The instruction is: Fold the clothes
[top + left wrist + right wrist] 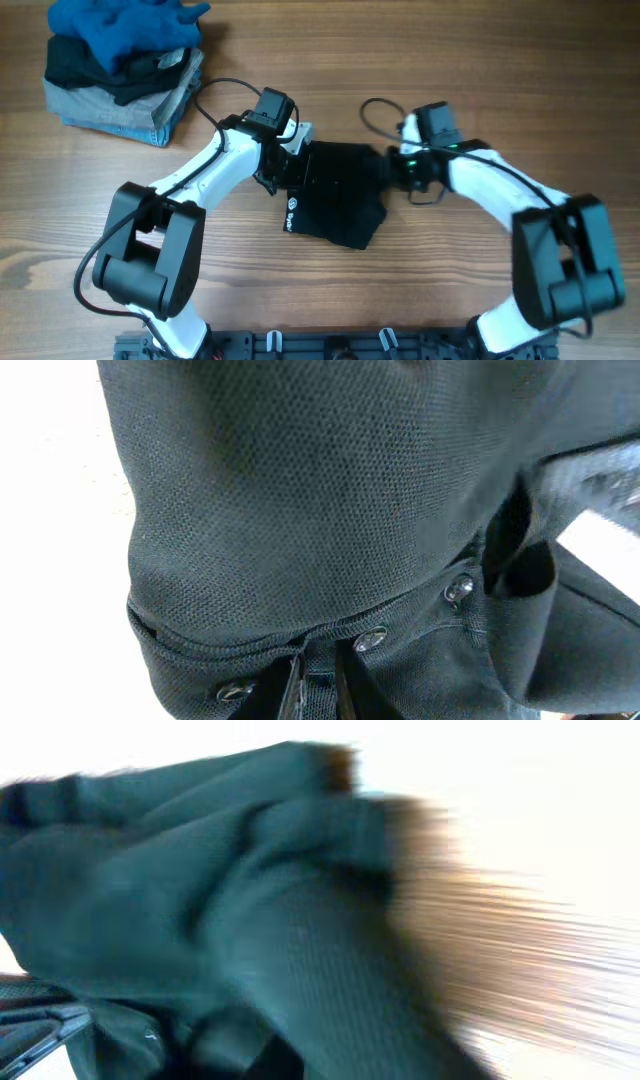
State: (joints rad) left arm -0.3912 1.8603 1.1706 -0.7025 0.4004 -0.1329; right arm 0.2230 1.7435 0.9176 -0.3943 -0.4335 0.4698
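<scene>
— How are the fingers of the left gripper (283, 170) set?
— Their dark tips (280, 698) are seen low in the left wrist view, pressed against the black garment (335, 195) beside a row of metal snaps (371, 640). They are nearly shut.
— And the right gripper (392, 168)?
— It is set against the garment's right edge. Its wrist view is blurred, so how far it is shut cannot be told.
— Where is the garment laid?
— It is bunched mid-counter (450, 290) between both grippers, with a white logo (291, 212) shown at its left side.
— What else is seen?
— A pile of clothes (120, 70) is stacked at the far left corner, blue on top.
</scene>
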